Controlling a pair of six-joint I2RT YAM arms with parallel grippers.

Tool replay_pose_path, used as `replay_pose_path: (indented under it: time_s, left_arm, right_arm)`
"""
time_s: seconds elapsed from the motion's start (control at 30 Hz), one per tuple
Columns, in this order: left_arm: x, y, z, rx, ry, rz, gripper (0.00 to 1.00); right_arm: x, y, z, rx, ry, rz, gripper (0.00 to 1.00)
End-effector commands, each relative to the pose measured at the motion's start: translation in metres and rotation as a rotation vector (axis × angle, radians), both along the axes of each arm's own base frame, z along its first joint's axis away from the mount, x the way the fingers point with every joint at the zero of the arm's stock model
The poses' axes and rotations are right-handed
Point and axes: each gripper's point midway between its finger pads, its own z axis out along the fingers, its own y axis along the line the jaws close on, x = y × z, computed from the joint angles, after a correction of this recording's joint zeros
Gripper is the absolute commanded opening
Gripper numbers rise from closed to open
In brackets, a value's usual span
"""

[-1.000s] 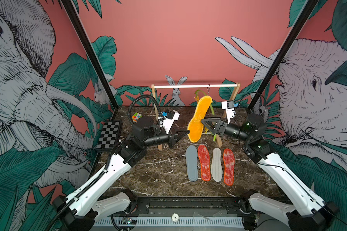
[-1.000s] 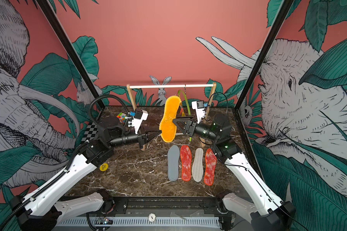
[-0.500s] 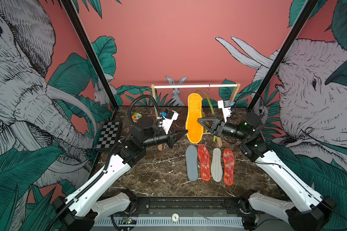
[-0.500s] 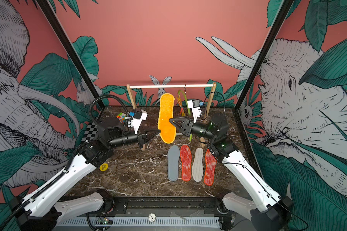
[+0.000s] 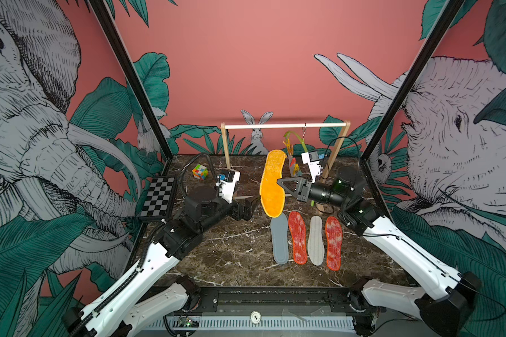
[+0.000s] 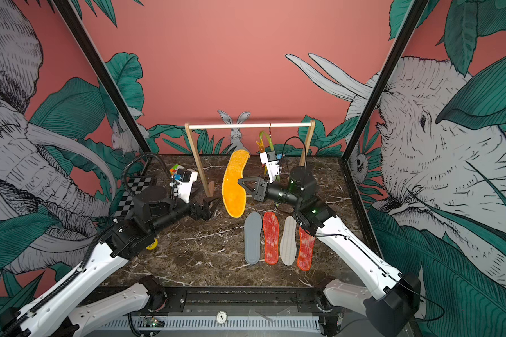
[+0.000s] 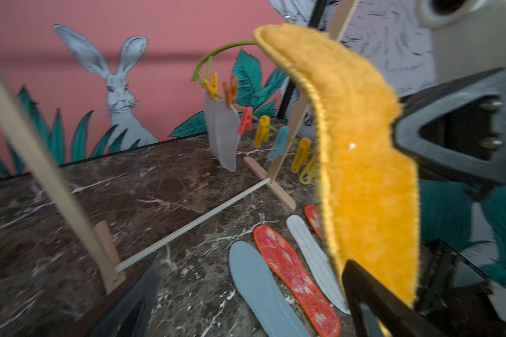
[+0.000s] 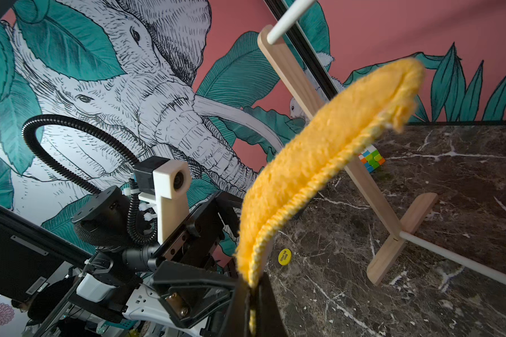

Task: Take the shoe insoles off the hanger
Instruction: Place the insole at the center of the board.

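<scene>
In both top views the hanger [image 5: 290, 146] is partly hidden behind the right hand and the right wrist camera [image 5: 311, 160]; clips too small to count. Left wrist view is blurred: pale insole [image 7: 224, 131] on the clips is smeared, colour unclear. Left hand [image 7: 250, 268] and right hand [image 8: 251, 284] run off their wrist frames' edges. In a top view the right arm [image 6: 348, 248] covers one end of the far red insole [image 6: 306, 251]; cube [image 6: 174, 169] half hidden behind the left wrist camera [image 6: 184, 181].

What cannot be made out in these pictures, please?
- Lime-green plastic hoop hanger: clips too small to count in both top views.
- Mustard-yellow fuzzy insole and pale clipped insole: blurred in the left wrist view.
- Rightmost mottled red insole: far end under the right arm in a top view.
</scene>
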Motion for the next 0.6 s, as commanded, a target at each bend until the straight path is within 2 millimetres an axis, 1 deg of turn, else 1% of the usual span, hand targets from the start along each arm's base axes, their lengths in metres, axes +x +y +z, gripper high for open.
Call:
replay_pose_path:
  time_s: [0.0, 0.07, 0.1, 0.13, 0.17, 0.23, 0.33, 0.43, 0.5, 0.57]
  left_arm:
    - [0.015, 0.057, -0.049, 0.112, 0.065, 0.315, 0.99]
    - [0.014, 0.085, -0.077, 0.143, 0.108, 0.463, 0.99]
    - [0.012, 0.097, -0.087, 0.154, 0.125, 0.517, 0.99]
    - [0.009, 0.106, -0.097, 0.151, 0.136, 0.559, 0.99]
    - [0.006, 0.11, -0.105, 0.137, 0.144, 0.575, 0.99]
    - [-0.001, 0.113, -0.117, 0.083, 0.163, 0.581, 0.99]
    - [-0.007, 0.112, -0.13, 0.004, 0.187, 0.574, 0.99]
    - [-0.013, 0.123, -0.147, 0.005, 0.218, 0.624, 0.99]
    - [-0.015, 0.128, -0.152, 0.011, 0.229, 0.642, 0.99]
    - [-0.017, 0.13, -0.152, 0.009, 0.23, 0.649, 0.99]
  right_arm:
    - [0.002, 0.006, -0.013, -0.052, 0.002, -0.057, 0.0]
    - [-0.002, 0.013, -0.027, -0.103, 0.023, -0.074, 0.0]
    - [-0.003, 0.015, -0.033, -0.123, 0.033, -0.082, 0.0]
    - [-0.005, 0.018, -0.04, -0.144, 0.044, -0.089, 0.0]
    - [-0.008, 0.021, -0.047, -0.164, 0.056, -0.092, 0.0]
    - [-0.012, 0.027, -0.059, -0.203, 0.077, -0.104, 0.01]
    - [-0.017, 0.038, -0.077, -0.251, 0.099, -0.124, 0.02]
    - [-0.018, 0.049, -0.096, -0.293, 0.133, -0.139, 0.02]
    - [-0.018, 0.054, -0.108, -0.316, 0.162, -0.143, 0.01]
    - [-0.018, 0.058, -0.121, -0.347, 0.186, -0.154, 0.01]
